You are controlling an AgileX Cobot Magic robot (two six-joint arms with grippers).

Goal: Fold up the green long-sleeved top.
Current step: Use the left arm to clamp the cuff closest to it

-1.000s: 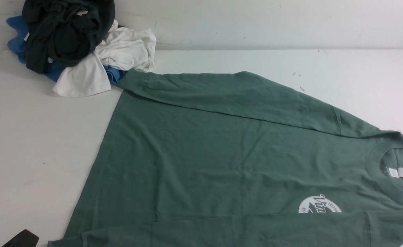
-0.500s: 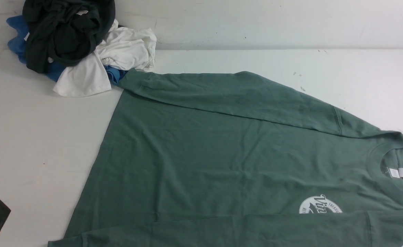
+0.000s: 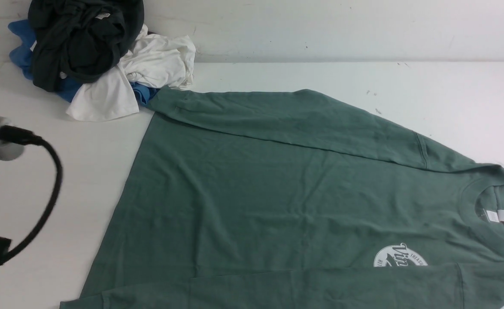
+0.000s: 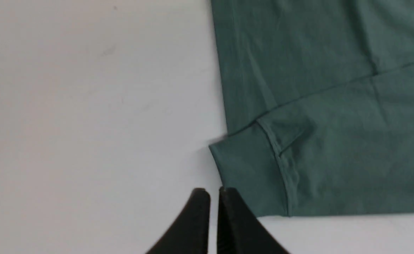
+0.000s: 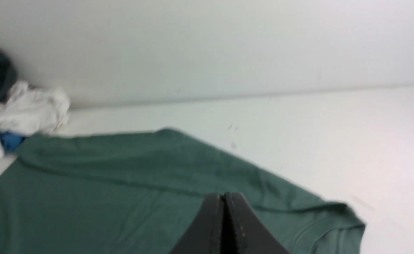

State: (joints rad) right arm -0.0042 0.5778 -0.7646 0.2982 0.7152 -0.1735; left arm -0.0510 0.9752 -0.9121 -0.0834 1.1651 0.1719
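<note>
Black, white, blue garments (image 3: 97, 56) touching top (image 3: 277, 184).

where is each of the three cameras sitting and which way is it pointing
Front view: sits between the arms, looks forward over the table at the green top and the clothes pile; shows part of the left arm and its cable.
Left wrist view: on the left arm, looks down at a sleeve cuff; shows the left hand, nearly shut.
Right wrist view: on the right arm, looks low across the top toward the wall; shows the right hand, shut.
Shared: front and right wrist views both show the pile.
</note>
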